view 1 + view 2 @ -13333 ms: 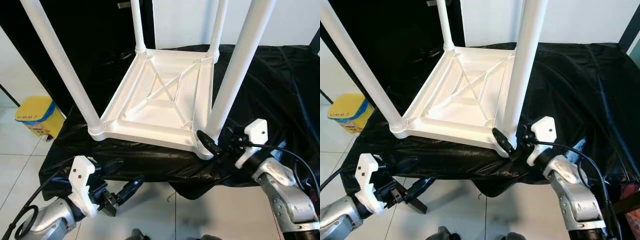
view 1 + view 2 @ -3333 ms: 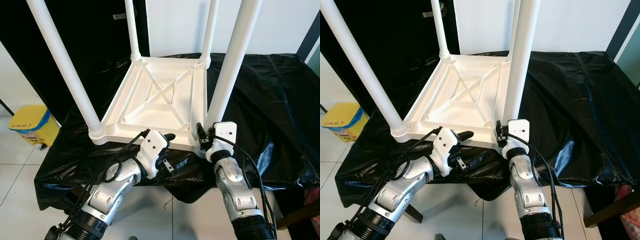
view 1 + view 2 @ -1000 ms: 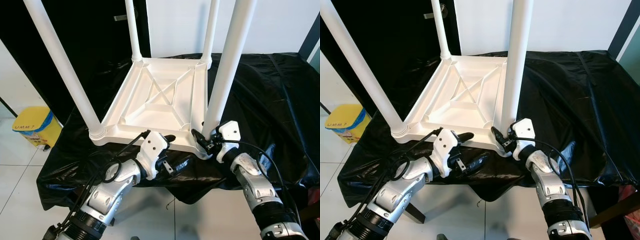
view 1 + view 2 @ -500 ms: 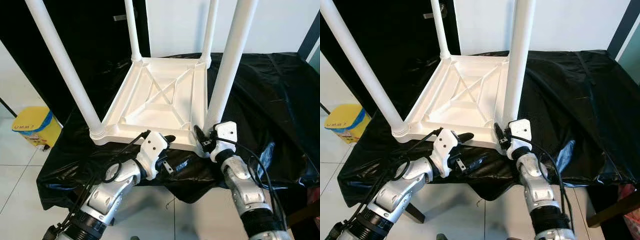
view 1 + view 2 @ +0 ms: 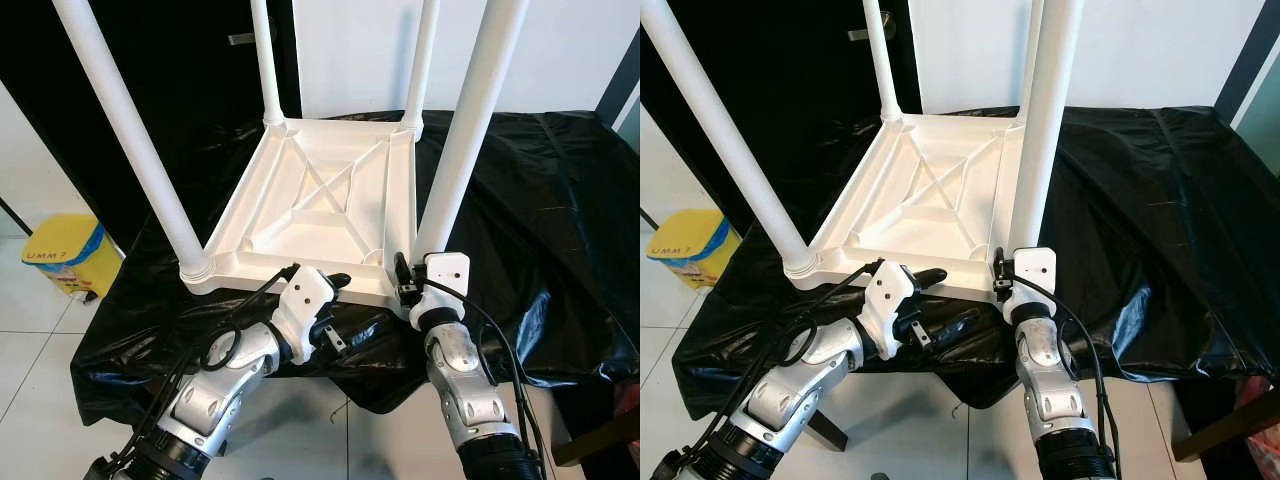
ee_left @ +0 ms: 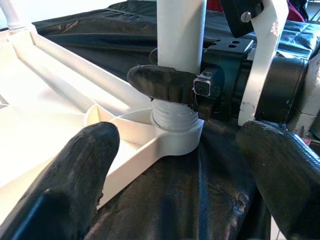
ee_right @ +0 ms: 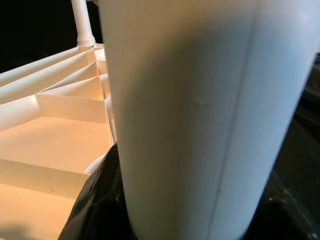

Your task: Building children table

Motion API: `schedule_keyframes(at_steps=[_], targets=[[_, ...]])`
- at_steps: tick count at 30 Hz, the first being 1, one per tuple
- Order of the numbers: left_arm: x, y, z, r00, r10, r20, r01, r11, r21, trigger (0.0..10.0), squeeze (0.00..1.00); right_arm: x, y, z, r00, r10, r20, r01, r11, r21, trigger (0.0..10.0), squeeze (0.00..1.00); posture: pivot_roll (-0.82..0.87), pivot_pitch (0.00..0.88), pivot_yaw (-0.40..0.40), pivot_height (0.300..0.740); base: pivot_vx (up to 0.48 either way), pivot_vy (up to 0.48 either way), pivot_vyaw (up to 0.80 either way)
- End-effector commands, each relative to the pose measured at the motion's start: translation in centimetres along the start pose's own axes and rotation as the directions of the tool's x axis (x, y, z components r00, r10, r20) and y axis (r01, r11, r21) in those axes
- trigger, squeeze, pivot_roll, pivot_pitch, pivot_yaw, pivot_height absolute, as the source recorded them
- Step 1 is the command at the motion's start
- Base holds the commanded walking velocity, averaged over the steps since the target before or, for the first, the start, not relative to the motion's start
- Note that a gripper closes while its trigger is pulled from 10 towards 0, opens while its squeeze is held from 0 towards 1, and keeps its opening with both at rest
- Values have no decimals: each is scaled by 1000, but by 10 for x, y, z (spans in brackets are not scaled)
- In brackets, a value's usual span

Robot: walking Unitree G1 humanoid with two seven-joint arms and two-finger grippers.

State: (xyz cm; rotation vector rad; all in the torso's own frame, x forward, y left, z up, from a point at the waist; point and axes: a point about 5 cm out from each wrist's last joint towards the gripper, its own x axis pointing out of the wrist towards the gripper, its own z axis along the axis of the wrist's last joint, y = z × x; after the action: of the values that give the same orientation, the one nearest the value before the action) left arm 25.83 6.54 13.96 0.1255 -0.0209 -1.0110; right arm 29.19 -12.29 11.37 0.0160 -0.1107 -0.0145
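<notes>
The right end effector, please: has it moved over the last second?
Yes. The right end effector has swung from the outer side of the near-right table leg to straight in front of it, fingers around its base.

I see black plastic sheet [image 5: 540, 220] draped over furniture | white wall [image 5: 560, 50] behind | white tiled floor [image 5: 40, 330] | yellow bin [image 5: 62, 257] left

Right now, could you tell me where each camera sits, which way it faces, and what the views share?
Head, left eye: looks down at the upturned table; both arms show.
Head, right eye: same scene, shifted.
Left wrist: looks past its own fingers at the near right leg, which the right gripper holds.
Right wrist: pressed against that leg.
Shared: that leg.
</notes>
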Motion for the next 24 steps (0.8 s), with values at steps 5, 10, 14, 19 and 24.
schedule_keyframes(at_steps=[5,10,14,19,24], targets=[[0,-6,-1,996,-93,-11,93,996,-4,10000,0,-6,-7,-11,997,-44,-60,43,999,-2,10000,0,-144,0,53,740,0,0,0],[0,-7,-1,996,-94,-10,94,996,-5,10000,0,-6,-7,-9,999,-18,-51,18,1000,-6,10000,949,-144,0,53,740,0,0,0],[-1,-6,-1,996,-92,-11,91,996,-5,10000,0,-7,-8,-6,999,15,-29,-15,1000,-6,10000,1000,-146,0,53,740,0,0,0],[-3,-5,-2,996,-89,-16,89,996,-3,10000,0,-9,-15,-3,998,61,-3,-61,998,-7,10000,1000,-148,0,53,740,0,0,0],[-3,-4,-3,995,-96,-22,96,995,0,10000,0,-17,-26,-2,967,253,15,-253,967,21,10000,0,-155,0,61,740,0,0,0]])
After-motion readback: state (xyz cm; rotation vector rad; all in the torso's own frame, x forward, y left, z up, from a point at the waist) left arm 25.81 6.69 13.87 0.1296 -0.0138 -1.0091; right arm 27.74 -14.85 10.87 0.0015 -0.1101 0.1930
